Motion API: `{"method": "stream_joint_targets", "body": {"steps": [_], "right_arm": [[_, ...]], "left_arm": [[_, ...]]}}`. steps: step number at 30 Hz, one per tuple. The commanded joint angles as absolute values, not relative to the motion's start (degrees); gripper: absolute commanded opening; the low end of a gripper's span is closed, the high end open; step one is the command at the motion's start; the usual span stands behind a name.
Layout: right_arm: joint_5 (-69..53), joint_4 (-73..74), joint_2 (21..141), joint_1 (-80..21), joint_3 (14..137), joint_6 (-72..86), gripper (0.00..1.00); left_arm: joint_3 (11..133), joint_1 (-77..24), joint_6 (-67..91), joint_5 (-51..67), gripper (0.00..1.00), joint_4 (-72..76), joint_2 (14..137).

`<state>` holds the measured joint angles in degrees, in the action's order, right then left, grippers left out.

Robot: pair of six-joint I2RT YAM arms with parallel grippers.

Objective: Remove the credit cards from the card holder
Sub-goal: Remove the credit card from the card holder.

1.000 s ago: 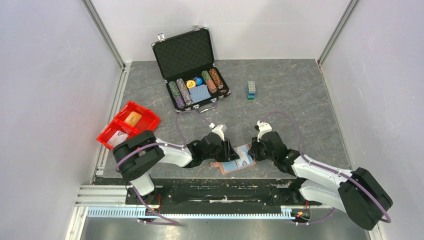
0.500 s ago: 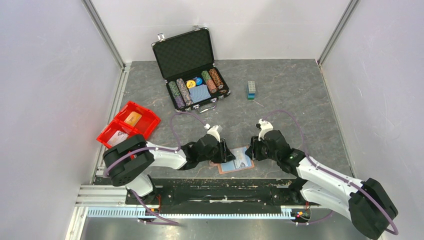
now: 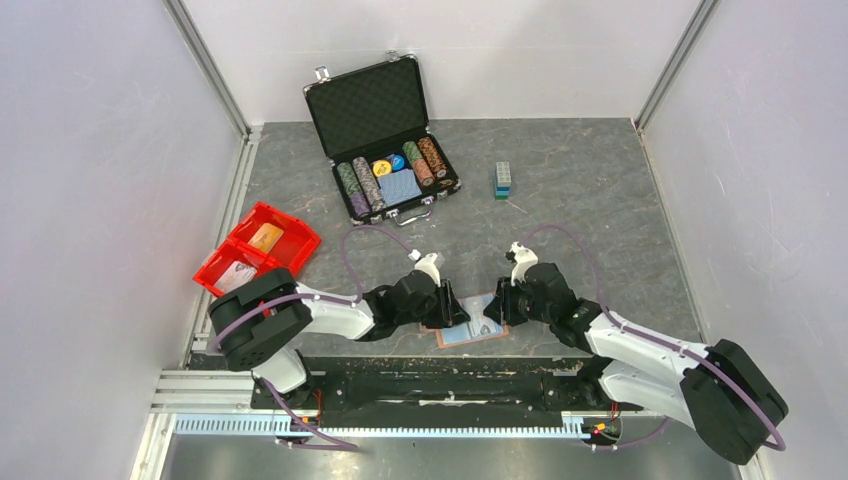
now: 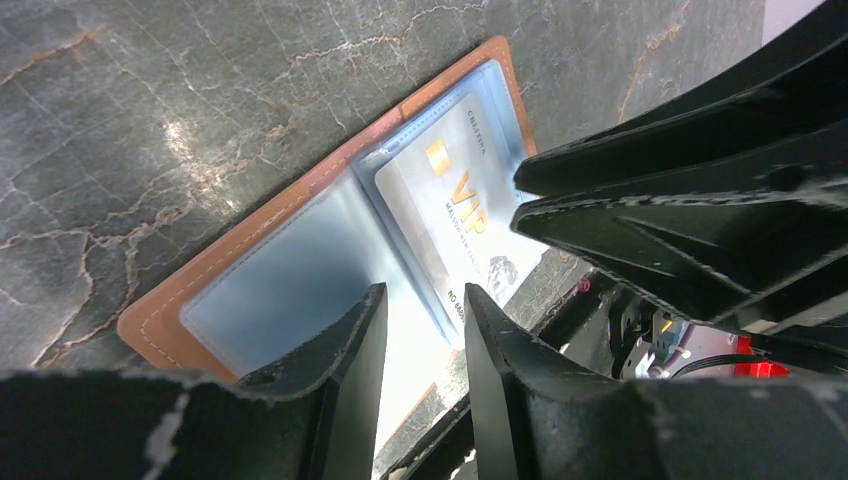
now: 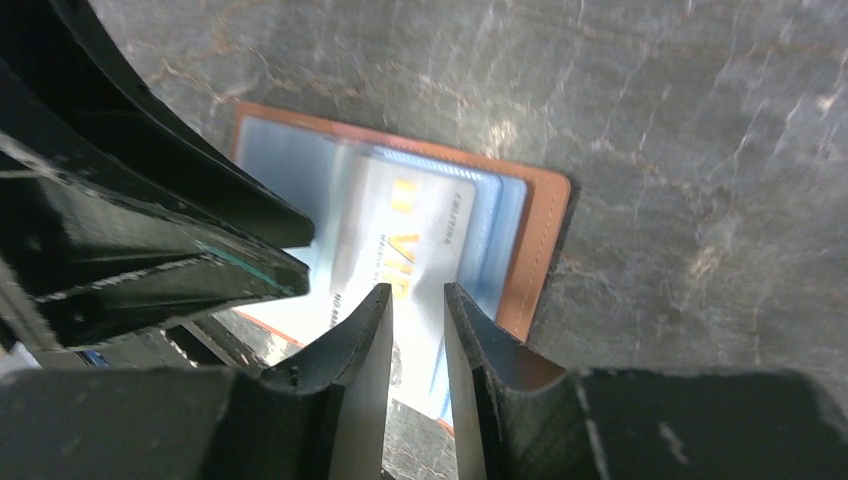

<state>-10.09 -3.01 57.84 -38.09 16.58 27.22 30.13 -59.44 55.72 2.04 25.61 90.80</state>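
Right, the holder [image 3: 470,330] lies opened flat, lining up, on the table [image 3: 600,180], close to the near edge and about midway along it. Its brown leather shows as a border round the pale blue sleeves. In the sleeve on its right half sits a pale card [image 4: 450,215] with gold "VIP" lettering, tilted a little against the pocket. The left sleeve looks bare from the left wrist view.

The left gripper [image 3: 452,312] is down on the holder's left side, its fingers [image 4: 350,360] a little apart with the blue lining showing in the gap. Whether they pinch the sleeve or only stand over it, I cannot tell. The right gripper [image 3: 497,308] is at the holder's right side, its fingers [image 5: 470,340] nearly together and the near end of the card showing bright between them. The view there is blurred, so I cannot say if it has hold of the card. The two grippers almost meet over the holder.

Over by the table's left edge stands a red bin [image 3: 300,240], with an orange card [image 3: 266,237] in one compartment and a whitish one [image 3: 237,275] in the other. Towards the far edge, left of centre, an open black case [image 3: 365,100] holds rows of chips. A small blue-green block [image 3: 503,179] stands to its right, apart from it.
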Motion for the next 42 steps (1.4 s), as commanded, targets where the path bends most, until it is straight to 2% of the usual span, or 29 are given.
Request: {"method": "stream_joint_targets", "body": {"steps": [1,13,17,25,31,36,38,42], "right_arm": [[-11.7,-8.1,59.3,-38.2,13.4,29.3,0.27],[-11.8,-11.1,59.4,-38.2,8.0,31.9,0.18],[-11.5,-11.0,59.4,-38.2,7.8,31.9,0.17],[-10.6,-10.2,59.4,-38.2,8.2,31.4,0.16],[-10.1,-9.5,59.4,-38.1,8.5,30.7,0.16],[-10.1,-9.4,59.7,-38.1,8.5,30.4,0.16],[-10.0,-9.3,59.8,-38.2,8.5,30.5,0.16],[-10.1,-9.4,60.0,-38.1,8.7,30.3,0.16]], "left_arm": [[29.9,-60.0,56.5,0.9,0.41,27.5,91.7],[31.0,-60.3,57.5,3.2,0.38,31.1,94.7],[31.6,-60.4,57.7,4.2,0.32,31.4,95.7],[29.7,-60.3,58.7,2.3,0.11,30.3,92.5],[30.2,-60.1,59.2,4.6,0.02,30.1,92.5],[29.8,-59.8,61.3,6.9,0.03,33.3,92.5],[30.1,-59.8,61.2,7.0,0.17,32.3,92.2],[30.0,-59.6,60.5,6.8,0.22,31.0,91.2]]}}
